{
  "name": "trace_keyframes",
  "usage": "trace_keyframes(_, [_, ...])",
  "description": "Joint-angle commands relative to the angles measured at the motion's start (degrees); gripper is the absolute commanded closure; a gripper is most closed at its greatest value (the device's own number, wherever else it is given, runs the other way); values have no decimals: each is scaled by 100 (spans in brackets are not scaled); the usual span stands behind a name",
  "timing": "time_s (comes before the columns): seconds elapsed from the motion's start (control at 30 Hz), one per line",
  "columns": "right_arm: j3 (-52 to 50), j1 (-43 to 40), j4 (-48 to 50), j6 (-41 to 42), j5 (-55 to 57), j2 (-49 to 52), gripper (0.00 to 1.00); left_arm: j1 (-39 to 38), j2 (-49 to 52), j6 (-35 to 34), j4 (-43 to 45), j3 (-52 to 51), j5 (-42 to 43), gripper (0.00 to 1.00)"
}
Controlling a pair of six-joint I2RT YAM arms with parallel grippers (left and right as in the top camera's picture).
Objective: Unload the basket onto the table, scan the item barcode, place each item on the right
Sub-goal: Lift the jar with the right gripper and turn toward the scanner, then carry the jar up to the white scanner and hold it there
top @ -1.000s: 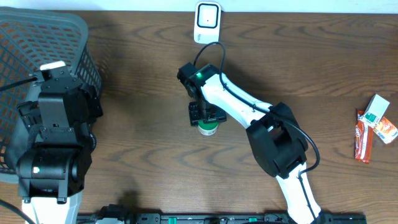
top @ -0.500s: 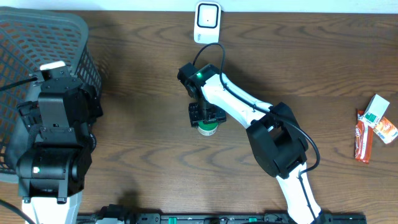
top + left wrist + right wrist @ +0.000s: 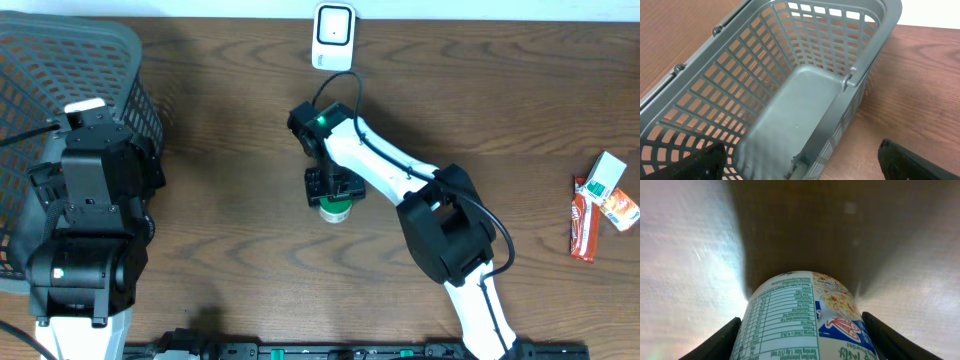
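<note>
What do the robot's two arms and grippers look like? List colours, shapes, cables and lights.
The right arm has white rounded links, black joint housings, a looping black cable and a green light near its wrist. The right gripper is black. The left arm is mostly boxy black housings above a white link; the left gripper has black fingers.

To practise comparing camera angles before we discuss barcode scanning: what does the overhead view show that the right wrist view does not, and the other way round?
Only overhead: the white scanner at the table's far edge, the grey basket on the left, and the snack packets on the right.
Only right wrist: the nutrition table and food picture printed on the container.
Both: that container gripped between the right jaws, and the wooden table.
</note>
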Motion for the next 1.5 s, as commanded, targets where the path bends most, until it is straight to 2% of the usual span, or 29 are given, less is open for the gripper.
trace_keyframes(0.0, [68, -212, -188, -197, -909, 155, 51, 33, -4, -31, 2, -31, -48, 4])
trace_keyframes(0.23, [400, -929, -778, -911, -2916, 155, 55, 33, -4, -28, 2, -31, -48, 4])
trace_keyframes(0.57, [448, -1672, -2013, -1585, -4419, 155, 54, 33, -4, -31, 2, -31, -48, 4])
trace_keyframes(0.8, [448, -1707, -2350, -1753, -4520, 155, 54, 33, -4, -28, 2, -31, -48, 4])
trace_keyframes(0.93, [448, -1694, -2319, -1753, -4520, 155, 58, 33, -2, -28, 2, -31, -48, 4])
trace_keyframes(1.0, [448, -1683, -2031, -1751, -4520, 155, 58, 33, 0, -31, 2, -31, -48, 4])
trace_keyframes(1.1, [448, -1657, -1049, -1541, -4656, 155, 58, 33, 11, -28, 2, -31, -48, 4])
trace_keyframes(1.17, [509, -1659, -129, -1421, -4826, 155, 58, 33, 20, -31, 2, -31, -48, 4])
trace_keyframes(1.2, [605, -1659, 758, -1403, -4791, 155, 58, 33, 22, -31, 2, -31, -48, 4])
trace_keyframes(1.33, [931, -1683, 2321, -890, -4719, 155, 55, 33, 22, -28, 2, -31, -48, 4])
trace_keyframes(1.47, [1405, -1709, 3681, -621, -3807, 155, 57, 33, 22, -28, 2, -31, -48, 4])
